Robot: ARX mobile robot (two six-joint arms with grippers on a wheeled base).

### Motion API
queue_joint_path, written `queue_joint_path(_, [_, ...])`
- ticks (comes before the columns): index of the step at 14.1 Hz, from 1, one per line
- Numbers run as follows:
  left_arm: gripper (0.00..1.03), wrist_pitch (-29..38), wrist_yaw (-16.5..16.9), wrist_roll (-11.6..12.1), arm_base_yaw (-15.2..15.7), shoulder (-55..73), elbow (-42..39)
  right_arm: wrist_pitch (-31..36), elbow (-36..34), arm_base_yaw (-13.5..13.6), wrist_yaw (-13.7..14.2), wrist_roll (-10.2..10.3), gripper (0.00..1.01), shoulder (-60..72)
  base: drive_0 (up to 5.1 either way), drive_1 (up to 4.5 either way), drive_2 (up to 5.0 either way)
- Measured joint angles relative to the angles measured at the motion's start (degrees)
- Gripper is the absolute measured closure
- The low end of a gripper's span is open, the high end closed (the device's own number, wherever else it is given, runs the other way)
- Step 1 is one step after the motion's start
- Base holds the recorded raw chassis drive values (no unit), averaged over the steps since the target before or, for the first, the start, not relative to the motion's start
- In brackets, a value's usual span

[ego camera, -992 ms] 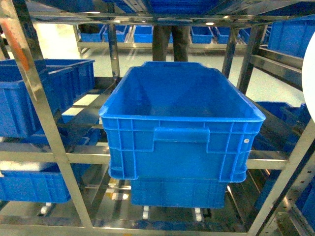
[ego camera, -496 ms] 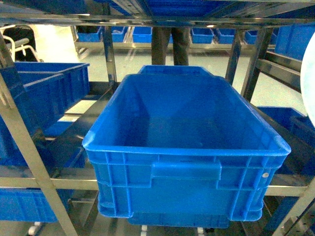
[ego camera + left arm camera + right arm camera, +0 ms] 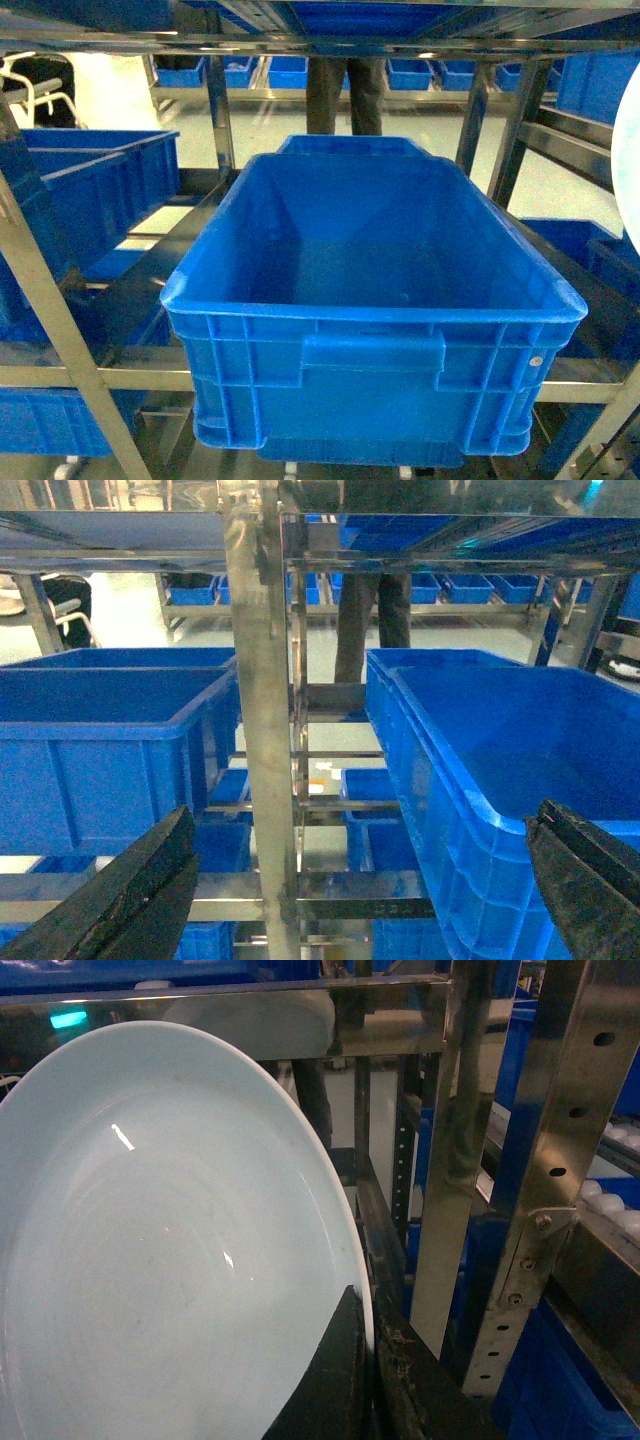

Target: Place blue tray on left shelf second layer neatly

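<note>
Now, from the left: the left gripper (image 3: 360, 880) hangs released, its dark fingers (image 3: 130, 890) spread wide before a steel post of the left shelf (image 3: 258, 730). Dark-blue crates (image 3: 95, 195) sit along the shelf's left edge, and one big empty crate (image 3: 375, 300) fills the middle of the tier. Over at the shelf's right edge, a white plate (image 3: 160, 1250) stands nearly upright, its rim clenched in the right gripper (image 3: 365, 1370), close beside the perforated posts (image 3: 545, 1160).
</note>
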Motion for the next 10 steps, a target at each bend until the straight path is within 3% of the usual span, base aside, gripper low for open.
queue_joint_path(10, [0.05,0.0,0.0,0.0,0.0,0.0,0.0,0.0,0.0,0.0,0.0,0.0,0.99,0.1,0.0,0.29,-0.3])
